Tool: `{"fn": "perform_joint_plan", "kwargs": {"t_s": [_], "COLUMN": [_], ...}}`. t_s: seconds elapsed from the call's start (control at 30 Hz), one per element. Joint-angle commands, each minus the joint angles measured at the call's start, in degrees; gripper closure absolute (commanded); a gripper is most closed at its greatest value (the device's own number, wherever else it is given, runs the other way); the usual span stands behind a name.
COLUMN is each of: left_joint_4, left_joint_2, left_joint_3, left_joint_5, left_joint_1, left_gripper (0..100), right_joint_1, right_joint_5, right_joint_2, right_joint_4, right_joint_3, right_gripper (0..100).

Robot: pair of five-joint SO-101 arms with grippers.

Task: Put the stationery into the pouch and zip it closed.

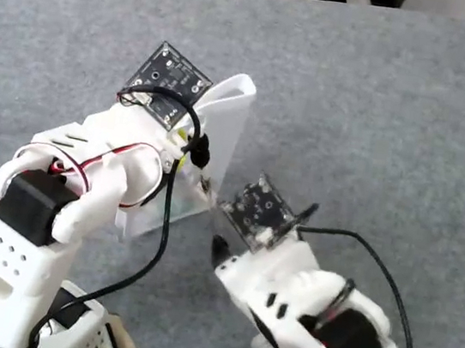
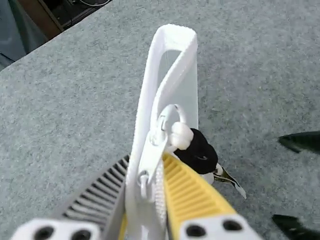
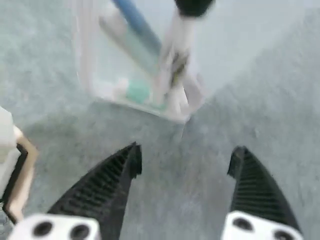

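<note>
**On the grey tabletop: pouch on edge, one end effector clamped, one spread**

Item 1. Tabletop (image 1: 396,119): grey, felt-like surface carrying everything listed.

Item 2. Pouch (image 1: 226,130): white and see-through. It stands on its edge near the middle of the tabletop, zip side up and a lower corner resting on the surface. The far end of the zip edge gapes in a loop. The zip pull (image 2: 172,125), a white ring with a bead, sits partway along the edge.

Item 3. Contents, seen through the pouch wall from the right wrist: a blue pen (image 3: 132,20) lying slantwise and a green-and-white piece (image 3: 137,92) near the bottom.

Item 4. Black charm (image 2: 197,150): it shows just beside the zip pull. It hangs outside the pouch.

Item 5. Left end effector (image 2: 146,160): grey and yellow ribbed fingers pressed together on the pouch's zip edge, just behind the pull, holding it upright.

Item 6. Right end effector (image 3: 185,160): black fingers spread wide with nothing between them. It sits low over the tabletop, near the pouch's lower corner but apart from it.
</note>
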Motion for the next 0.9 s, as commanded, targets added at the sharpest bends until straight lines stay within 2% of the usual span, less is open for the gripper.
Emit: {"fn": "perform_joint_plan", "kwargs": {"t_s": [0.0,0.17,0.57,0.63,0.87], "left_joint_4": [-1.7,-1.2,0.4,0.4,0.4], "left_joint_2": [-0.2,-0.4,-0.4,-0.4,-0.4], "left_joint_3": [-0.7,-0.4,-0.4,-0.4,-0.4], "left_joint_5": [2.8,3.3,3.3,3.3,3.3], "left_joint_1": [-0.4,-0.5,0.0,0.0,0.1], "left_gripper": [97,97,97,97,97], "right_joint_1": [2.4,3.5,5.4,6.4,7.7], "right_joint_5": [0.1,-7.0,-6.9,-6.9,-6.9], "right_joint_2": [0.7,0.6,0.9,0.9,0.9], "right_joint_4": [-11.5,-20.2,-36.4,-38.5,-43.2], "right_joint_3": [5.8,12.5,20.5,20.8,20.9], "right_gripper": [70.7,70.8,71.4,75.3,98.6]}}
